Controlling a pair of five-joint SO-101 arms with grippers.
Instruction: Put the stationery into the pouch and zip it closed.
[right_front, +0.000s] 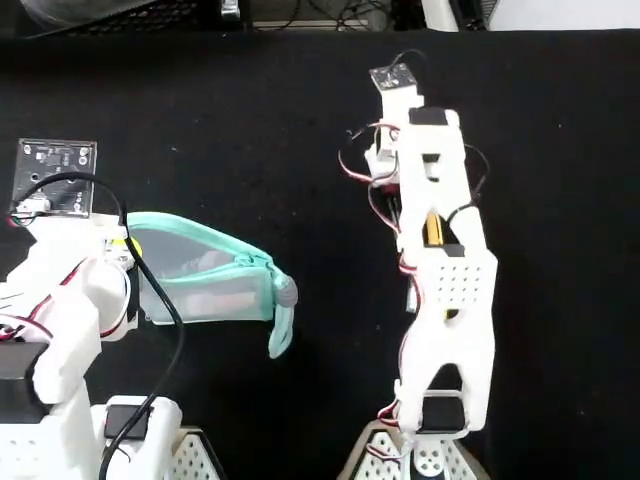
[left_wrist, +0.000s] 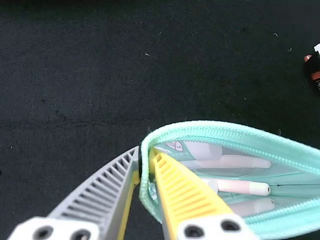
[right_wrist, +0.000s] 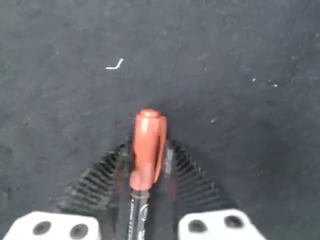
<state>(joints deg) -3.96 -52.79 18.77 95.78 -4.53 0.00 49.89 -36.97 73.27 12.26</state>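
A mint-green pouch (right_front: 205, 278) lies open on the black table, with several white pens (left_wrist: 225, 162) inside it. My left gripper (left_wrist: 145, 152) is shut on the pouch's rim at its left end; the yellow finger (left_wrist: 182, 192) is inside and the grey finger (left_wrist: 107, 192) outside. My right arm (right_front: 440, 200) stretches toward the far side of the table, to the right of the pouch. My right gripper (right_wrist: 147, 145) is closing on a black pen with a red cap (right_wrist: 147, 135), lying on the cloth. That red cap (left_wrist: 312, 67) also peeks in beyond the pouch.
The pouch's grey zipper pull (right_front: 287, 292) and a mint strap (right_front: 280, 335) hang at its right end, facing the right arm. Black cloth (right_front: 250, 120) covers the table, with bare room behind the pouch and between the arms.
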